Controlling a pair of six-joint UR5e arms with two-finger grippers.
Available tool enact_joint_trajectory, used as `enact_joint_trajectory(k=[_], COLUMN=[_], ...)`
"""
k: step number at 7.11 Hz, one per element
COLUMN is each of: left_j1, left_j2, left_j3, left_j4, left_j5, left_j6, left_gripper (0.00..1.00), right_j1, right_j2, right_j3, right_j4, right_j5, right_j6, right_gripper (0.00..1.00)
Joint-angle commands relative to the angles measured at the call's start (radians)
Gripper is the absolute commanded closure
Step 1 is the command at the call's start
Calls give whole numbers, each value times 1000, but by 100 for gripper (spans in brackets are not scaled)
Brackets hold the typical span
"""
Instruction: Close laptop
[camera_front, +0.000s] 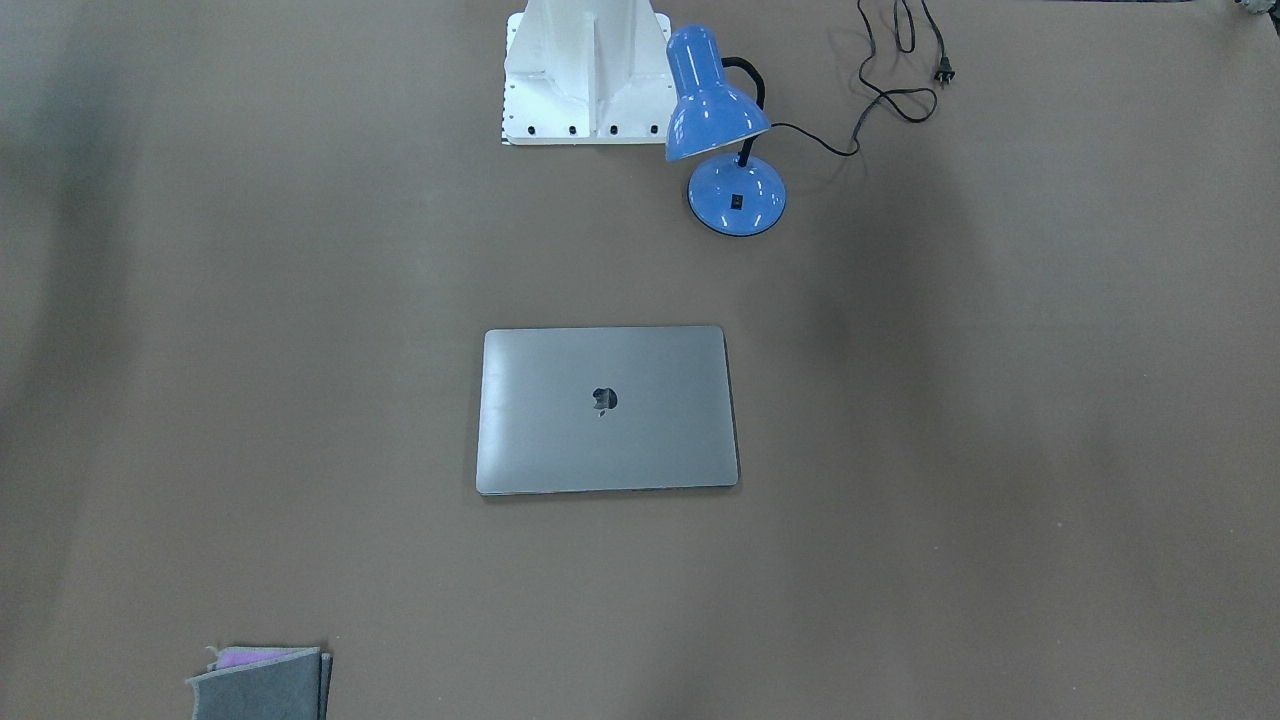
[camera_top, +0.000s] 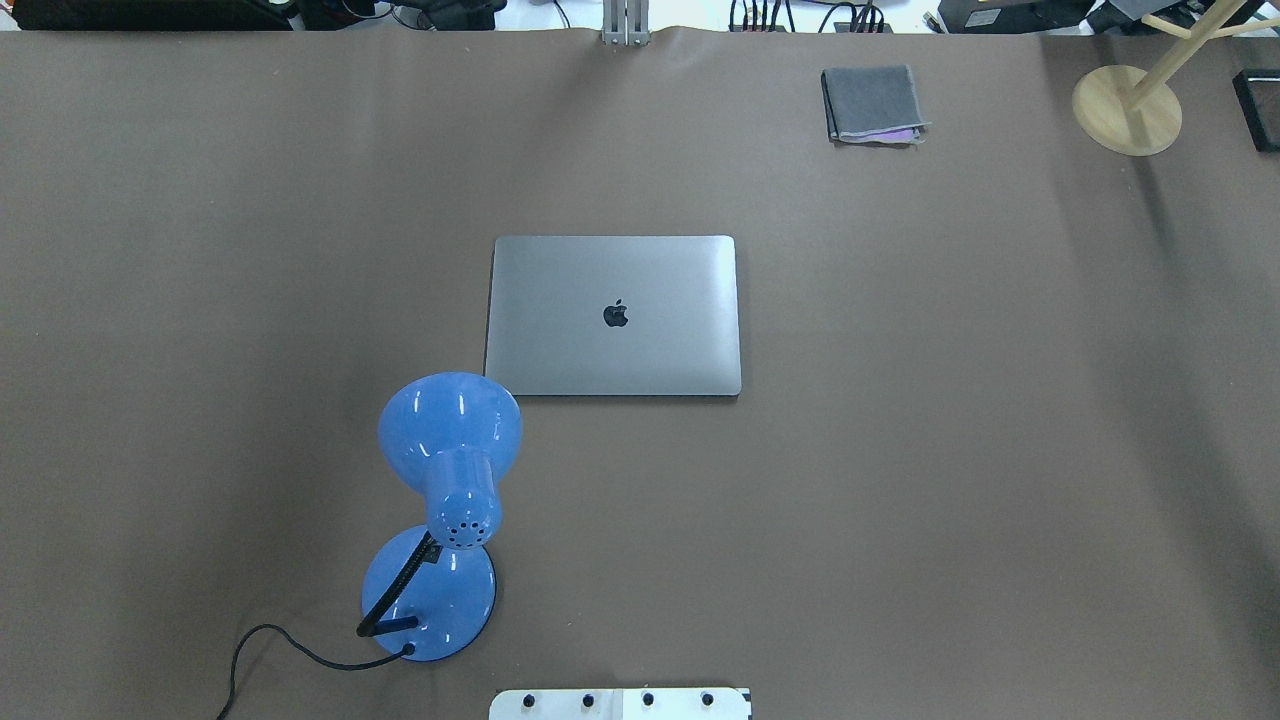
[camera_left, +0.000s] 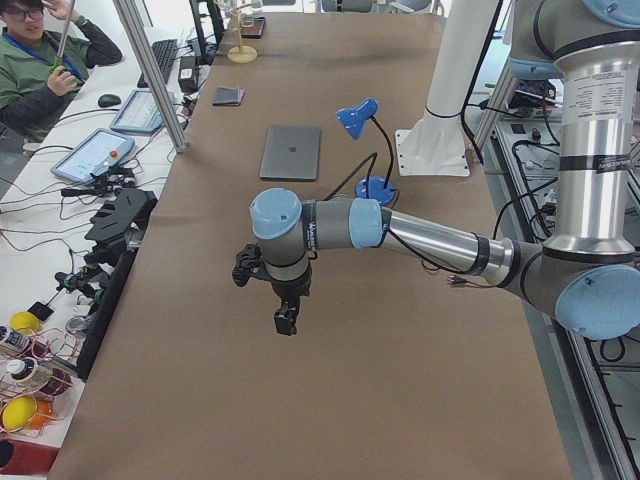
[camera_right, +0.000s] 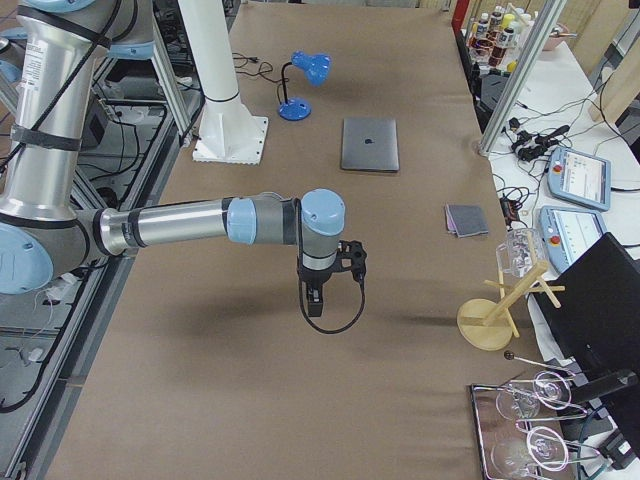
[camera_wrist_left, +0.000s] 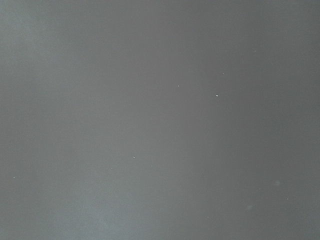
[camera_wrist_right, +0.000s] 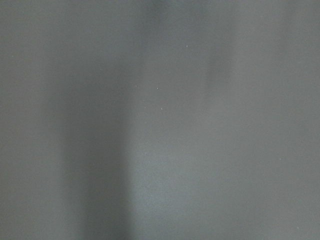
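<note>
Blue metal gooseneck desk lamp (camera_top: 450, 470): near side of brown table (camera_top: 1000, 450). Slim grey-silver metal laptop (camera_top: 614, 315): mid-table, just beyond lamp; lid shut flat, dark apple logo up. Folded grey cloth (camera_top: 872, 103): far edge. Left gripper (camera_left: 285, 322), right gripper (camera_right: 313, 302): finger spread cannot be told.

A blue desk lamp (camera_top: 460, 480) stands near the closed laptop (camera_top: 614, 315), off its robot-side left corner, shade leaning toward the lid. Bare bench (camera_top: 1000, 450) lies open on the laptop's other sides. A folded grey cloth (camera_top: 872, 103) sits well apart beyond it.

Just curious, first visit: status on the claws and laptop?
Left claw, right claw far from laptop, open or shut unclear. Laptop lid flat down. Nothing on it.
</note>
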Motion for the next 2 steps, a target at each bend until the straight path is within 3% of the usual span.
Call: enact_joint_trajectory(k=[1,2], left_j1=[0,0], left_j2=[2,2], left_j3=[8,11], left_j4=[0,2], left_j5=[3,4], left_j6=[0,0], left_gripper=[2,2], right_j1=[-6,-6], right_j2=[1,1], right_j3=[0,0], right_j4=[-1,-1], right_j5=[-1,-3], right_j6=[3,4], right_gripper=[0,0])
